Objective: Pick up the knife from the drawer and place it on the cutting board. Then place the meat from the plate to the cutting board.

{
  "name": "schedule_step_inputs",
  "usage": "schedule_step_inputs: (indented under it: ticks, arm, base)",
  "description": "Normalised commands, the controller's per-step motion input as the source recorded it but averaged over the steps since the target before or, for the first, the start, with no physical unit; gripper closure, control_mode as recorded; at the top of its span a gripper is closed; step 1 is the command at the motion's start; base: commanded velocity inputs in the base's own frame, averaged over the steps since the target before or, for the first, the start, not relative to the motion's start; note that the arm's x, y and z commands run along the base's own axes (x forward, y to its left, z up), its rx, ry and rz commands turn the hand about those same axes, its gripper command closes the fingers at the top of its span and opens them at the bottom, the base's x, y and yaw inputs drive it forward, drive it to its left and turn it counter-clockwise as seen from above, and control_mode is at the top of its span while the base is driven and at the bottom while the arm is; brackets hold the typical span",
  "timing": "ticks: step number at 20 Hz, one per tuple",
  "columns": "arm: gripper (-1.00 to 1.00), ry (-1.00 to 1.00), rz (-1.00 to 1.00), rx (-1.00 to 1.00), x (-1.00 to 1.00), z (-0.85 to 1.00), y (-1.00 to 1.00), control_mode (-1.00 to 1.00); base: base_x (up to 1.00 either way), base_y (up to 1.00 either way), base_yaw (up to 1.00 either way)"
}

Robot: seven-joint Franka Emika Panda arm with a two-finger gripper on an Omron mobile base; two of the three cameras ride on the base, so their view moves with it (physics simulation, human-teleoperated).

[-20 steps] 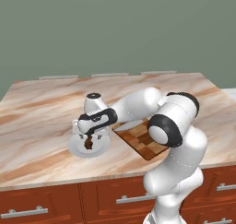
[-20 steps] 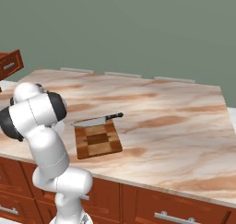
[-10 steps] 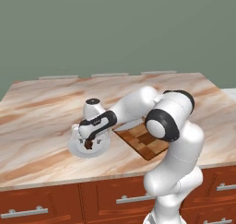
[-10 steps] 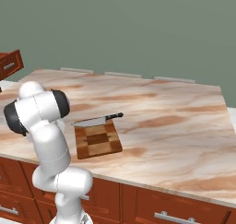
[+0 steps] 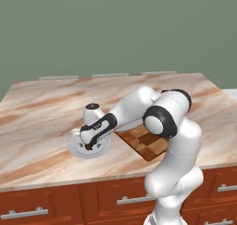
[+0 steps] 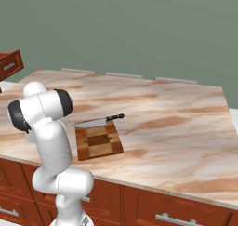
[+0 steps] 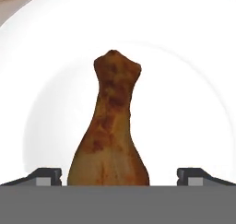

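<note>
The meat (image 7: 113,126), a brown drumstick, lies on the white plate (image 7: 193,103) with its thick end between my fingertips (image 7: 44,176). My gripper (image 7: 118,177) is open and straddles the meat without pinching it. From the left base view, the gripper (image 5: 90,144) points down into the plate (image 5: 74,147), left of the checkered cutting board (image 5: 147,144). The knife (image 6: 97,122) rests across the far edge of the cutting board (image 6: 98,143), its dark handle sticking out to the right. A reddish drawer (image 6: 9,64) juts in at the far left edge.
The marble counter (image 6: 176,122) stretches wide to the right of the board. Brown cabinet drawers with bar handles (image 5: 28,213) run below the counter's front edge. My own arm stands left of the board in the right base view.
The hand has sunk lower onto the plate, bringing the open fingers down around the meat. Knife and board have not moved.
</note>
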Motion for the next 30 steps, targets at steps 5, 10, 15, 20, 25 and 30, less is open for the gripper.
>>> schedule_step_inputs:
  ticks: [5, 10, 15, 20, 25, 30]
  arm:
    - [1.00, 0.00, 0.00, 0.00, 0.00, -0.03, 0.00, -1.00]
    - [1.00, 0.00, 0.00, 0.00, 0.00, 0.00, 0.00, -1.00]
    - [1.00, 0.00, 0.00, 0.00, -0.06, 0.35, -0.16, -1.00]
    - [1.00, -0.01, -0.03, 0.00, -0.18, 0.51, -0.51, -1.00]
    - [1.00, 0.00, -0.10, 0.01, -0.22, 0.46, -0.82, -1.00]
    - [1.00, 0.03, -0.16, 0.06, -0.36, 0.43, -1.00, -1.00]
  base:
    - [0.00, 0.00, 0.00]
    - [0.00, 0.00, 0.00]
    - [0.00, 0.00, 0.00]
    - [0.00, 0.00, 0.00]
    - [0.00, 0.00, 0.00]
    - [0.00, 0.00, 0.00]
